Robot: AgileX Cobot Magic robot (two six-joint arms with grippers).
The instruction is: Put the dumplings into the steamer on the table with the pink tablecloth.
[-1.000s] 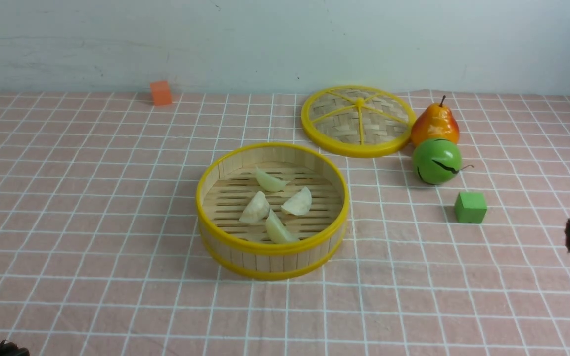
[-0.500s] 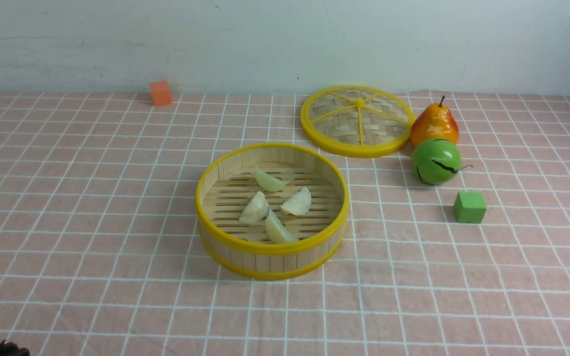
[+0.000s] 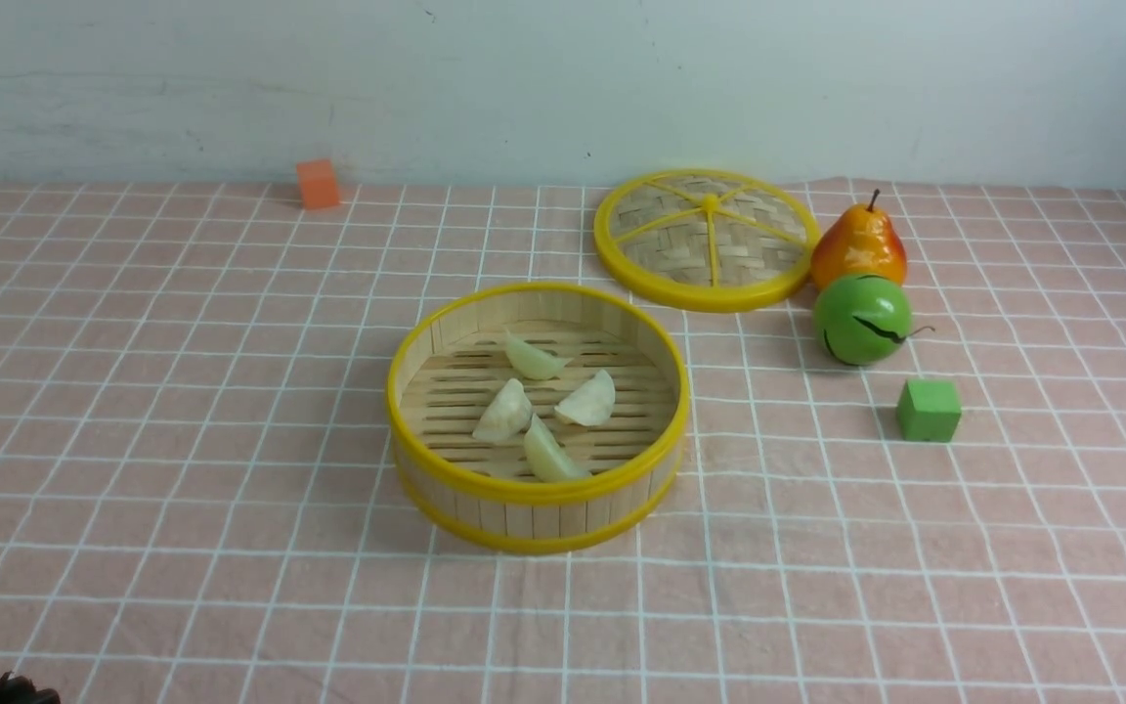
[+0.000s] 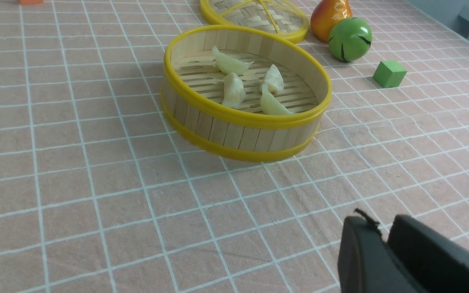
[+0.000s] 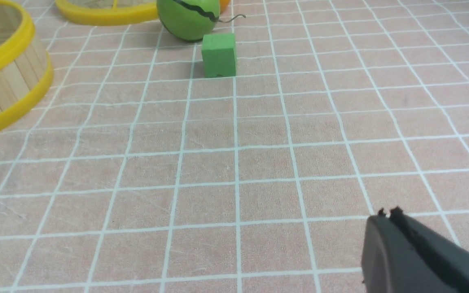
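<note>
Pink tablecloth (image 3: 182,440) looked grippy; dumplings (image 3: 543,406) seemed soft, slippery, best pinched mid-belly. Left gripper (image 4: 385,240) sat slightly open and right gripper (image 5: 389,213) closed, both empty.

Left gripper (image 4: 385,230): black; seen low over the table near its front left corner, jaws nearly together with a thin gap between them, nothing held.
Left gripper, front view (image 3: 6,690): only a dark tip showed at the lower left edge.
Right gripper (image 5: 389,213): black; jaws pressed together, empty, low over the table's right side.
Right arm, front view: out of sight.
</note>
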